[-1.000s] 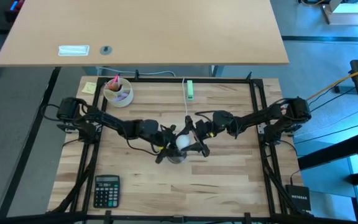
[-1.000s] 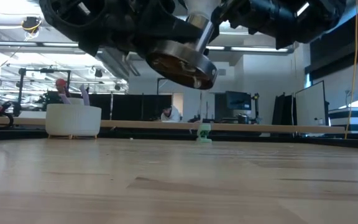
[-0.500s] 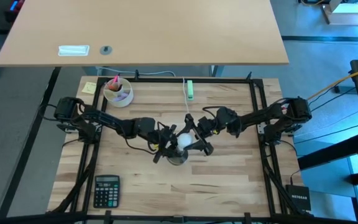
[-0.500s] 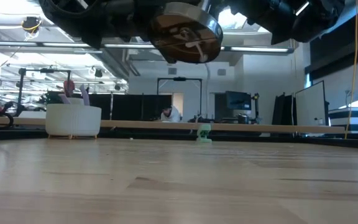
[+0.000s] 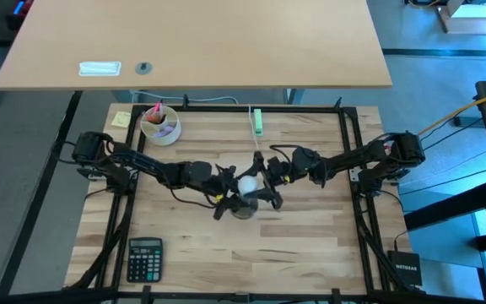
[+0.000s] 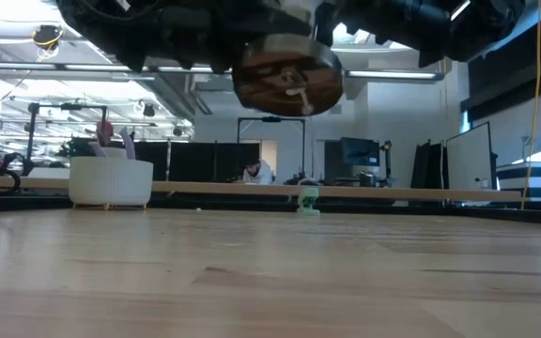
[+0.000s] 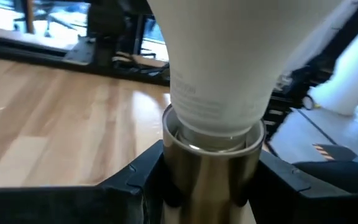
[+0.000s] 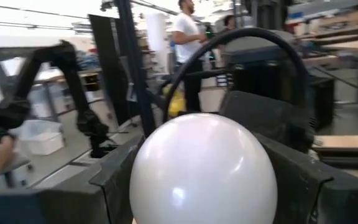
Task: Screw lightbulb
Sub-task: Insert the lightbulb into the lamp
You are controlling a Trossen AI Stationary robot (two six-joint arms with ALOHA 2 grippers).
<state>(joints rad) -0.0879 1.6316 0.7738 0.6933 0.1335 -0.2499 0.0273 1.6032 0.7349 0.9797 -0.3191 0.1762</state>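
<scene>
The white lightbulb (image 5: 247,184) is at the table's middle, its narrow neck (image 7: 219,93) entering the socket's metal barrel (image 7: 211,155). The socket's round disc (image 6: 287,80) hangs above the table with its underside toward the near edge. It also shows in the high view (image 5: 243,208). My left gripper (image 5: 228,192) is shut on the socket from the left. My right gripper (image 5: 264,181) is shut on the bulb from the right. A thin white cord (image 5: 254,143) runs from the socket to the far side. My left gripper pinches the socket's metal barrel (image 7: 178,180) between its two fingers, just below the bulb's neck. The fingers come about level from the table's left. The socket is lifted clear of the table and tilted. My right gripper pinches the bulb's rounded head (image 8: 151,180) between its two fingers (image 8: 114,177). It comes from the table's right. The bulb is held clear of the table, its base in the socket.
A white cup with pens (image 5: 160,125) and a yellow note (image 5: 121,118) are at the far left. A calculator (image 5: 145,257) lies at the near left. A green piece beside the cord (image 5: 257,123) lies at the far middle. Bare wood lies to the near right.
The socket's disc has tipped, so that its underside now faces the near edge more squarely, and it hangs a little higher than a second ago. Both grippers have kept their holds at the table's middle.
</scene>
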